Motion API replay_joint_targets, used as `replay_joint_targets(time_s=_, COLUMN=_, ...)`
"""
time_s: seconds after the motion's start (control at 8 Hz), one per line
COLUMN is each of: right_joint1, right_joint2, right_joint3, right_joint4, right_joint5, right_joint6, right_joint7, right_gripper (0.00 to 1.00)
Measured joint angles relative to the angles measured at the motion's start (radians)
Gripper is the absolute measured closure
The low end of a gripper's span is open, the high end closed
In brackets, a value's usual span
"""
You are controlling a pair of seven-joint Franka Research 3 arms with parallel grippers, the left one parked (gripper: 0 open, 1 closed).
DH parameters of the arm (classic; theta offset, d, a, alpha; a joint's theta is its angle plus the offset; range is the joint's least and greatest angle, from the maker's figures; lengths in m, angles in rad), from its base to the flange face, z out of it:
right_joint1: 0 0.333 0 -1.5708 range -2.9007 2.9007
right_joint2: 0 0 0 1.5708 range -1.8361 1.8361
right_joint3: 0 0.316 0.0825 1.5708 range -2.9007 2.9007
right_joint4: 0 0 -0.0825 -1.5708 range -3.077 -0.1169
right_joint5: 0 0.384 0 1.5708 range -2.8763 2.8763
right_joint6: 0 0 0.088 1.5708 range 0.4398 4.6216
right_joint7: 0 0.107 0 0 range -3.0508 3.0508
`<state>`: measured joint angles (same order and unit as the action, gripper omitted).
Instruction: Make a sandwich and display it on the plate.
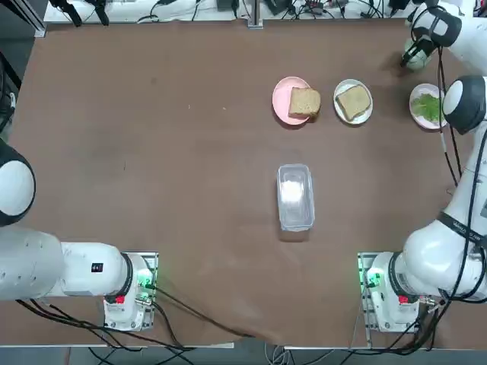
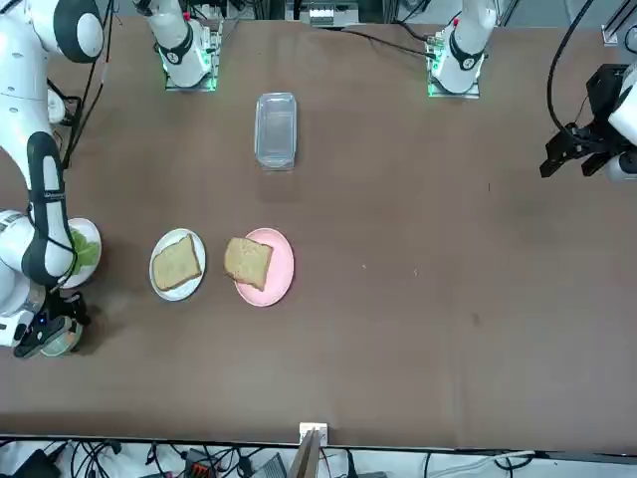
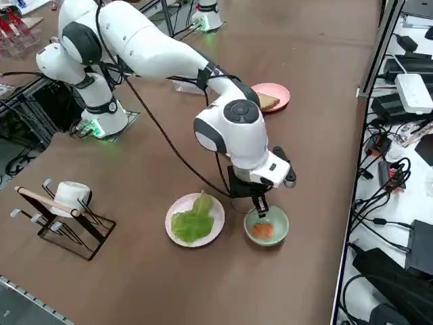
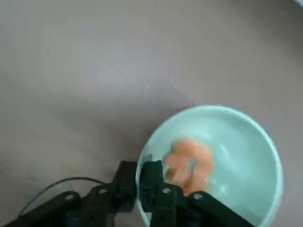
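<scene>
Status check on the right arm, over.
Right gripper shut on green bowl rim. Bread slices unstacked, lettuce untouched. Path clear.

1. Even, bright overhead light; shadows soft and short on the brown matte table [image 1: 152, 152].
2. Mild glare on the clear plastic rectangular container [image 1: 294, 196].
3. Wrist view blurred throughout; the pale-green round bowl [image 4: 246, 142] at 4 o'clock has soft edges.

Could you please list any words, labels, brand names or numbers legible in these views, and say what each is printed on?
No text can be read in any view.
Right arm: a dark band with small white lettering, too small to read.
Left arm: a small dark label, too small to read.
The plates, the pale-green bowl and the clear container bear no visible print.
</scene>
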<state>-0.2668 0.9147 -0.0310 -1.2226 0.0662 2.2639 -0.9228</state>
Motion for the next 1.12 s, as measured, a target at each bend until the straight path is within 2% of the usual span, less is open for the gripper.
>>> replay_joint_targets(time_s=0.25, right_joint1=0.001, right_joint2=-0.042, right_joint3=0.000, right_joint4=0.023, right_joint5=0.001, right_joint6=-0.090, right_joint7=0.013, right_gripper=0.96)
replay_joint_targets(time_s=0.5, right_joint1=0.004, right_joint2=-0.118, right_joint3=0.008, right_joint4=0.038, right_joint5=0.008, right_joint6=-0.218, right_joint7=0.087, right_gripper=0.96)
replay_joint_targets(time_s=0.75, right_joint1=0.015, right_joint2=-0.192, right_joint3=0.039, right_joint4=0.033, right_joint5=0.039, right_joint6=-0.374, right_joint7=0.229, right_gripper=0.96)
replay_joint_targets(time_s=1.12, right_joint1=0.052, right_joint2=-0.256, right_joint3=0.069, right_joint4=-0.071, right_joint5=0.230, right_joint6=-0.431, right_joint7=0.419, right_gripper=0.96)
